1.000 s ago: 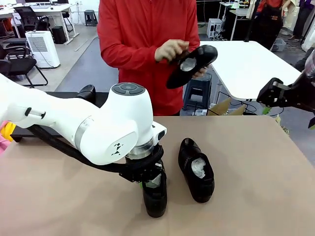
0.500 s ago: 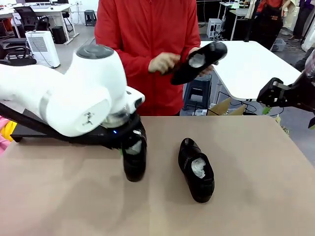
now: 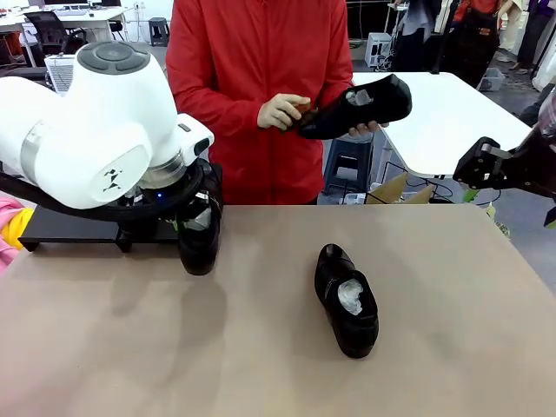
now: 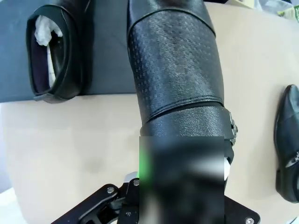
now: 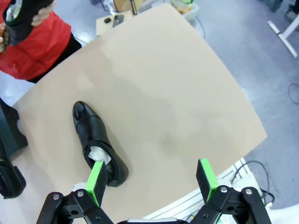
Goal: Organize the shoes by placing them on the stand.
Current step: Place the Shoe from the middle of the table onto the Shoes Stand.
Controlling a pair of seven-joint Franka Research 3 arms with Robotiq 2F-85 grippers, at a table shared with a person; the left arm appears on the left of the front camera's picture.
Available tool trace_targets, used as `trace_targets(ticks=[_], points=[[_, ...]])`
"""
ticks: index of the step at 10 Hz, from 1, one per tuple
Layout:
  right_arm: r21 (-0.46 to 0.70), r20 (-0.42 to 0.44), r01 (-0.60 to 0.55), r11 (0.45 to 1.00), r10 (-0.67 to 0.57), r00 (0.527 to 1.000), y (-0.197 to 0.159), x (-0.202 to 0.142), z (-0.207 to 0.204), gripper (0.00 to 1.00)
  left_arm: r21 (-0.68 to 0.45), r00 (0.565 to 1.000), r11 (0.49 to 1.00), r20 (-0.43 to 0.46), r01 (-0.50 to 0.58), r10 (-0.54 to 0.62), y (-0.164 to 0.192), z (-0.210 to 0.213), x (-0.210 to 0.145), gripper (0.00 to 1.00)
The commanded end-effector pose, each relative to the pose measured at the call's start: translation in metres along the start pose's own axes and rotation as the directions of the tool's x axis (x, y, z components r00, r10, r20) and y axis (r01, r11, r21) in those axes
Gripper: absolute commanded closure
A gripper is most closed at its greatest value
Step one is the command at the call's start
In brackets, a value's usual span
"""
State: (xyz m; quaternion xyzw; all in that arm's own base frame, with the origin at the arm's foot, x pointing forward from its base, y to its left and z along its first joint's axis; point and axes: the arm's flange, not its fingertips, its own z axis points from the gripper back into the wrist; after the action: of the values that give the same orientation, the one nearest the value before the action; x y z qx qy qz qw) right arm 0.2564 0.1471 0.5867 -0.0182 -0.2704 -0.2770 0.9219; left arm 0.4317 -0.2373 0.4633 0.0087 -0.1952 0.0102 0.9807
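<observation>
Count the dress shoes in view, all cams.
4. A dress shoe sits on the stand; the left gripper clamps a second shoe; a third shoe lies on the table; the person holds a fourth shoe. The arm may hide others.

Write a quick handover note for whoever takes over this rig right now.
Left gripper: shut on the held shoe, beside the stand.
Right gripper: open, holding nothing.
Done: one shoe on the stand.
To do: place the held shoe, then the loose shoe on the table. The person's hand holds the fourth shoe.
</observation>
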Motion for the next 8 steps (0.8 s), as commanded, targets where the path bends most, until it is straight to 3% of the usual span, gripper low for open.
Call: trace_targets(ticks=[1,3,4,6,8], points=[[0.021,-0.015,-0.011,1.000,0.011,1.000,0.001,0.002,0.002,0.00,-0.015,1.000,1.000,-0.031,0.003,-0.003,-0.012,-0.002,-0.012,1.00],[0.021,-0.015,-0.011,1.000,0.011,1.000,0.001,0.002,0.002,0.00,-0.003,1.000,1.000,-0.014,0.005,-0.005,-0.004,-0.003,-0.005,1.00],[0.021,-0.015,-0.011,1.000,0.011,1.000,0.001,0.002,0.002,0.00,0.037,0.995,0.999,0.101,0.019,-0.023,-0.006,-0.010,-0.003,1.00],[0.021,-0.015,-0.011,1.000,0.011,1.000,0.001,0.002,0.002,0.00,0.042,0.975,0.999,0.223,0.007,-0.016,0.011,-0.016,0.026,1.00],[0.021,-0.015,-0.011,1.000,0.011,1.000,0.001,0.002,0.002,0.00,0.027,0.971,0.999,0.238,-0.029,0.021,0.024,-0.024,0.051,1.00]])
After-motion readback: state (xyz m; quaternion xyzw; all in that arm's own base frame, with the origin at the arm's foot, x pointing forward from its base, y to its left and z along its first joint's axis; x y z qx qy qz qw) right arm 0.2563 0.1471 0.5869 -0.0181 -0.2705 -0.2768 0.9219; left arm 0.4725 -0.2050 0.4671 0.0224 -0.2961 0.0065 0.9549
